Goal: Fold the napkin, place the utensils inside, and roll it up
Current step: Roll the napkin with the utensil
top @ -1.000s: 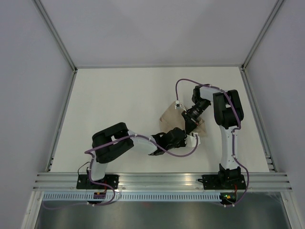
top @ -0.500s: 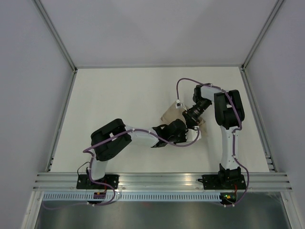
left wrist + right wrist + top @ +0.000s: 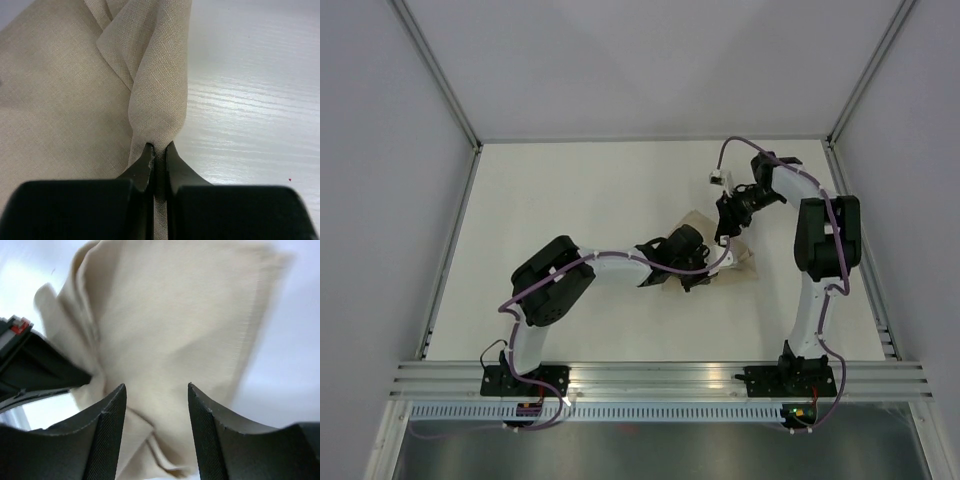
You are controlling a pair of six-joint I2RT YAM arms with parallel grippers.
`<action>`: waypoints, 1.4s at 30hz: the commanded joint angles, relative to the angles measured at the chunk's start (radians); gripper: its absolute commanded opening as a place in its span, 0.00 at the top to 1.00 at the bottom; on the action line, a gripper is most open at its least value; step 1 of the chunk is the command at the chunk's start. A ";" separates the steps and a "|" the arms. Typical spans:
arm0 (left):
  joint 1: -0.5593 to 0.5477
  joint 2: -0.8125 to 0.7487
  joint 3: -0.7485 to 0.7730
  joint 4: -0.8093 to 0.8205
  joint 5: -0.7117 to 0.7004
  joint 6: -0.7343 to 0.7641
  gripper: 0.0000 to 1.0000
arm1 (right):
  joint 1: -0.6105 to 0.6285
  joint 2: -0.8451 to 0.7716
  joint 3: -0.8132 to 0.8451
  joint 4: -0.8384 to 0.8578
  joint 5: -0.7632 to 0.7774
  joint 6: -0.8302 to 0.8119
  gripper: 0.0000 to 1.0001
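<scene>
On the white table (image 3: 570,200), left jaws clenched on a napkin (image 3: 160,75) fold (beige weave), right jaws parted, empty.

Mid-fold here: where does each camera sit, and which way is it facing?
Top external: above and behind the robot, looking down on the table; left arm and right arm show.
Left wrist: on the left arm, looking along its shut jaws, pinching a napkin fold.
Right wrist: on the right arm, looking between its open jaws onto the napkin.
Shared: all three see the napkin.
</scene>
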 commanded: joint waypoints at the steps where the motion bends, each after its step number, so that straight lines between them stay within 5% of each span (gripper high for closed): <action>1: 0.018 0.084 0.008 -0.215 0.136 -0.100 0.98 | -0.038 -0.120 -0.030 0.288 0.016 0.248 0.41; 5: 0.053 0.112 0.058 -0.284 0.219 -0.139 0.98 | -0.114 -0.185 -0.079 0.420 0.013 0.346 0.41; 11: 0.110 0.164 0.146 -0.398 0.323 -0.198 0.98 | -0.209 -0.290 -0.073 0.355 -0.109 0.323 0.41; 18: 0.153 0.263 0.306 -0.579 0.394 -0.249 0.98 | -0.216 -0.513 -0.291 0.256 -0.139 0.018 0.41; 31: 0.213 0.386 0.501 -0.761 0.481 -0.334 0.98 | -0.028 -0.895 -0.799 0.403 -0.027 -0.329 0.36; 42: 0.221 0.429 0.568 -0.804 0.494 -0.375 0.98 | 0.169 -0.835 -0.925 0.666 0.194 -0.291 0.33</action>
